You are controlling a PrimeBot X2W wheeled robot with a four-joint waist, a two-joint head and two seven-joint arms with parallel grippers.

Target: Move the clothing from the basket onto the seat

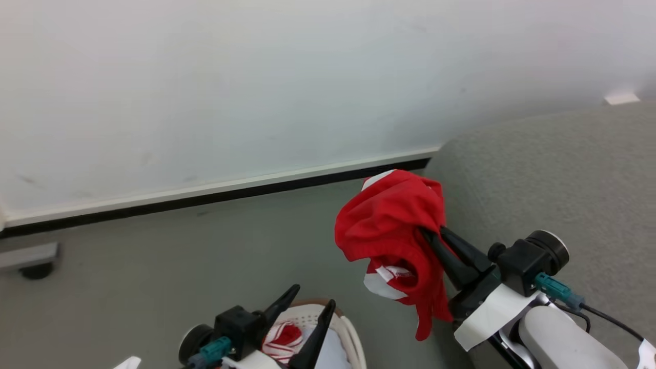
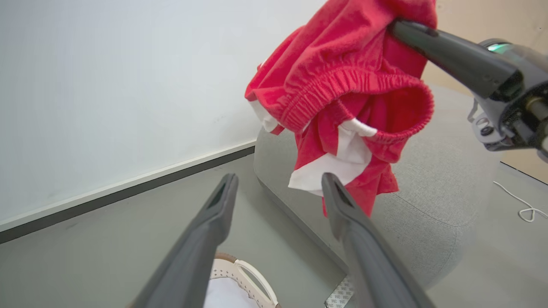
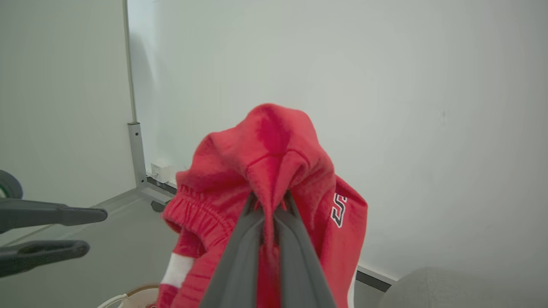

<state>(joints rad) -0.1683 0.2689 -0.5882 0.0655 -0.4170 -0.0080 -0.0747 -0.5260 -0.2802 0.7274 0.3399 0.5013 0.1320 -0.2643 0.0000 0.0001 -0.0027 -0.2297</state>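
1. Over the floor (image 1: 154, 271), just beside the rounded arm of the sofa (image 1: 538, 174), you have red shorts (image 1: 387, 220) hanging in the air.
2. Your right gripper (image 1: 432, 230) has its jaws pinched tight on a fold of the shorts. The elastic waistband and white trim droop below the grip.
3. Your left gripper (image 1: 314, 295) hovers above the basket (image 1: 352, 328), jaws spread wide and holding nothing.
4. Down in the basket, a red-and-white striped garment (image 1: 282, 341) lies on the pale liner (image 1: 333, 353).
5. Your right wrist view shows black-and-white lettering on the shorts.
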